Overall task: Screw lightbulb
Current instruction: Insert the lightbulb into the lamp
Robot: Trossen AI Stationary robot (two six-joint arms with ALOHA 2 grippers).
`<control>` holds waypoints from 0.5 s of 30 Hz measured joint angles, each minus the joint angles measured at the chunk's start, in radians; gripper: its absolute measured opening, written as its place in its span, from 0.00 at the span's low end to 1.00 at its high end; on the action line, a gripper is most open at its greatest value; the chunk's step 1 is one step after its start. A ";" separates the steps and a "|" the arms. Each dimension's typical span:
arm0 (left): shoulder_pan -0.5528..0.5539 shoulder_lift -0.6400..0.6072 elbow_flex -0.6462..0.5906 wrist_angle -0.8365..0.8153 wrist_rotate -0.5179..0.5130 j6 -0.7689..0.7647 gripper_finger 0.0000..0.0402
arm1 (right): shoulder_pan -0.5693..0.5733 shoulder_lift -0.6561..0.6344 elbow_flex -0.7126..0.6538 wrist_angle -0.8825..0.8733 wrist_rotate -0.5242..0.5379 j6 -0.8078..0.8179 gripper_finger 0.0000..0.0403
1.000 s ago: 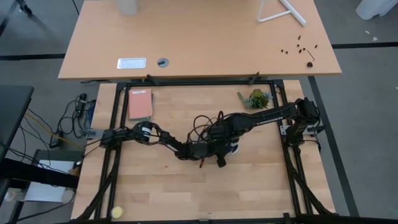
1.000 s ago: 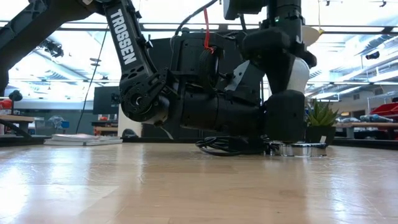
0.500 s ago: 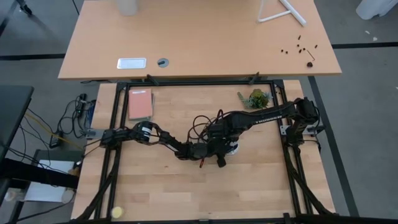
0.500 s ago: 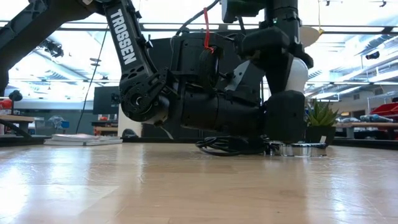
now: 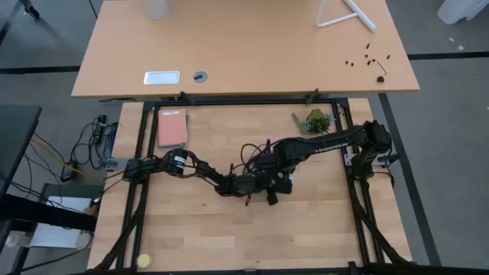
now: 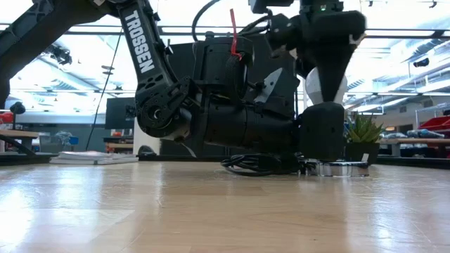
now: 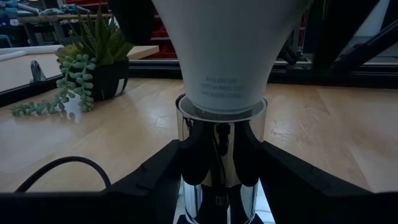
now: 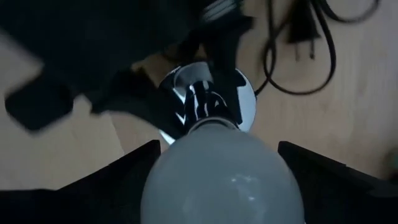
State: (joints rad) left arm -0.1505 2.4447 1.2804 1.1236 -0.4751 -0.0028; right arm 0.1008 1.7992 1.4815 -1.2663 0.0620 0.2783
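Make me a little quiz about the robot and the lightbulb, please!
1. True or false: the lightbulb is lying on its side.
2. Which gripper holds the silvery socket? A: left gripper. B: right gripper.
3. Fill in: the green thing in the dark pot is a ____.

Key: 1 false, it stands upright in the socket. 2 A. 3 plant.

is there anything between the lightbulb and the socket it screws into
Nothing visible. The lightbulb already sits with its base in the silvery socket, which the left gripper clamps. The right gripper is above the bulb, jaws apart.
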 joint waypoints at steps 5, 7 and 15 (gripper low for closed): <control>0.000 0.000 0.000 0.000 0.000 -0.001 0.50 | 0.013 0.000 0.001 -0.004 -0.001 -0.314 0.80; 0.000 0.000 0.000 0.000 0.000 -0.001 0.50 | 0.015 -0.001 0.002 -0.001 -0.002 -0.413 0.79; 0.000 0.000 0.000 0.000 0.000 -0.002 0.50 | 0.017 -0.002 0.002 0.003 -0.003 -0.665 0.75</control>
State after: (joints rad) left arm -0.1505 2.4447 1.2804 1.1236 -0.4751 -0.0049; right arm 0.1175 1.7973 1.4834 -1.2636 0.0587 -0.3866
